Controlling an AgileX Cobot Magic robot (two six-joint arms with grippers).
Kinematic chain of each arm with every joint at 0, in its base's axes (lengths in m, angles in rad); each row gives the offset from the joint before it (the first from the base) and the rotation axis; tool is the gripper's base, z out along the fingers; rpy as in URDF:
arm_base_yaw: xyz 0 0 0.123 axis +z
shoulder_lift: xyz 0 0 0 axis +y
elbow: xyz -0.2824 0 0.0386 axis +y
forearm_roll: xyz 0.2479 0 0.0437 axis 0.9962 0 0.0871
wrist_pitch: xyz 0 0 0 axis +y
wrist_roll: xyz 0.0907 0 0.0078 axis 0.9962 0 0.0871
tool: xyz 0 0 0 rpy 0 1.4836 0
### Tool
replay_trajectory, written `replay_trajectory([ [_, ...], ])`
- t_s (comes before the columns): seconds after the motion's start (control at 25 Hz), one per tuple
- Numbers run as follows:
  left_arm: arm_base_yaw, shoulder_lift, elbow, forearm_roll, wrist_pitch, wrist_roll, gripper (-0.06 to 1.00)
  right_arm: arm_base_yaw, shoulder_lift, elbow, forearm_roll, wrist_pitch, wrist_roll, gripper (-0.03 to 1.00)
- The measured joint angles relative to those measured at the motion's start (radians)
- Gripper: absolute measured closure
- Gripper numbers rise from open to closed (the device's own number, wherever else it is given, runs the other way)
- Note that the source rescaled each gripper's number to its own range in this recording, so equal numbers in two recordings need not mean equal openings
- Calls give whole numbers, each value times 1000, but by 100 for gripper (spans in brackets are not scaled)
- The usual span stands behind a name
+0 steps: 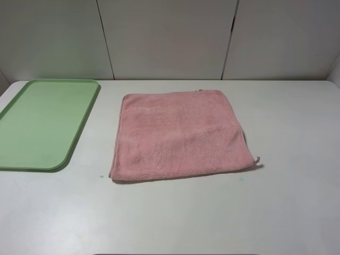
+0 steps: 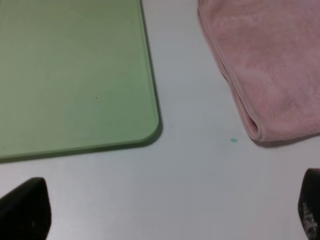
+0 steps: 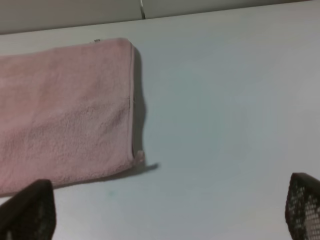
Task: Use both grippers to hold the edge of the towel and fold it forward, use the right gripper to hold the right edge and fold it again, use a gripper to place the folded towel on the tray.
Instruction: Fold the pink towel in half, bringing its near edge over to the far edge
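Beside tray (image 1: 32, 127), towel (image 1: 180, 135) flat overhead; jaws wrist-views only.

Right gripper (image 3: 165, 212): jaws are held wide apart, above the table.
Towel (image 3: 65, 110): laid flat ahead of the jaws, near hem partly hidden by one fingertip (image 3: 30, 210).
Corner loop (image 3: 140, 157): seen at the towel corner nearest the gap.
Table (image 3: 225, 115): pale surface seen between and beyond the jaws.

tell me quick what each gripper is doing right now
left gripper: open, fingers wide apart, holding nothing
right gripper: open, fingers wide apart, holding nothing
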Motion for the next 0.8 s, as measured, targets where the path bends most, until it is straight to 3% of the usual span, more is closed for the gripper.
replay_trajectory([
  [0.4,0,1,-11,-1,-4,0,-6,0,12,-9,40,0,0,-3],
  [0.6,0,124,-120,-6,-4,9,-6,0,176,-85,61,-2,-7,-3],
  [0.8,0,374,-276,-6,-6,166,-6,0,433,-208,85,-42,-127,-3],
])
